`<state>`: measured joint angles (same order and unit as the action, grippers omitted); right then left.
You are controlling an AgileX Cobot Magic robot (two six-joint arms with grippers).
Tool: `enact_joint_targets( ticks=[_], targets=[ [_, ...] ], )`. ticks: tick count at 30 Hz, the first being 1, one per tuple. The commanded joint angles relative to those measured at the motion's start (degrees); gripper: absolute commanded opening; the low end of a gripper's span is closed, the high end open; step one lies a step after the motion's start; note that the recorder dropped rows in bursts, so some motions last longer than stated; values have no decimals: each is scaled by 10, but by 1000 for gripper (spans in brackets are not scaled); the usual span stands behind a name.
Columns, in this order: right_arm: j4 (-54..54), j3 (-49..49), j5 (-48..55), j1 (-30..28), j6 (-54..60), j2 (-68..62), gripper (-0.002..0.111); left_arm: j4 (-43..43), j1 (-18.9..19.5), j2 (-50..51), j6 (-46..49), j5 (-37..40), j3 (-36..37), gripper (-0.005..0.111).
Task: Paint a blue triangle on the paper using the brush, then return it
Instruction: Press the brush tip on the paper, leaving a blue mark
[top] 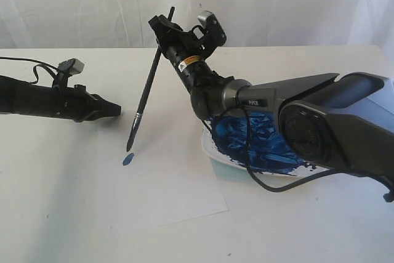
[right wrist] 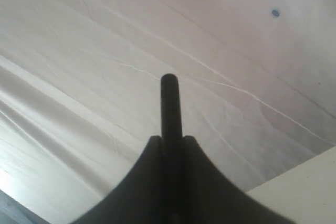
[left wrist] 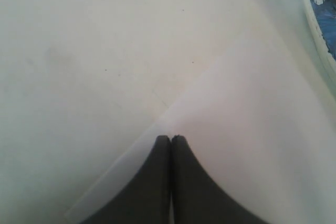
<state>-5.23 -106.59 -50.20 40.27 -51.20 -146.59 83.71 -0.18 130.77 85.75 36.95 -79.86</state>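
We're looking at the right gripper (top: 165, 32) up high, reaching in across the dish (top: 213, 154), which is smeared all over with blue paint (top: 265, 140). Its jaws are clamped narrow on the upper handle of the brush (top: 147, 90). In the right wrist view the black handle (right wrist: 169, 103) pokes out from between the closed fingers (right wrist: 149, 153), pointing at the white backdrop cloth (right wrist: 79, 51).

The brush leans steeply, top end towards the backdrop and bristles down over the paper (top: 166, 183). The blue-stained tip sits just beside a small blue dab (top: 127, 159) on the sheet. We can't tell from here whether the bristles are touching the paper.

On the other side, the left gripper (top: 116, 111) lies low and level, well apart from the brush. Its jaws are pressed together with nothing between them. The left wrist view shows the fingertips (left wrist: 163, 142) meeting right at the paper's edge (left wrist: 252, 129), with bare table (left wrist: 79, 51) on one side and the dish rim (left wrist: 317, 30) off in the corner.
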Motion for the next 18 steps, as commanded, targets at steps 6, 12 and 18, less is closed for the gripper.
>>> enact_joint_targets(
  ticks=[6,12,18],
  targets=[
    [80,-2,8,-3,-29,0,0,-16,1,6,0,-45,5,0],
    [80,-2,0,-3,-32,0,0,-16,1,6,0,-45,5,0],
    [80,-2,-2,-1,-31,0,0,-16,1,6,0,-43,5,0]
  ],
)
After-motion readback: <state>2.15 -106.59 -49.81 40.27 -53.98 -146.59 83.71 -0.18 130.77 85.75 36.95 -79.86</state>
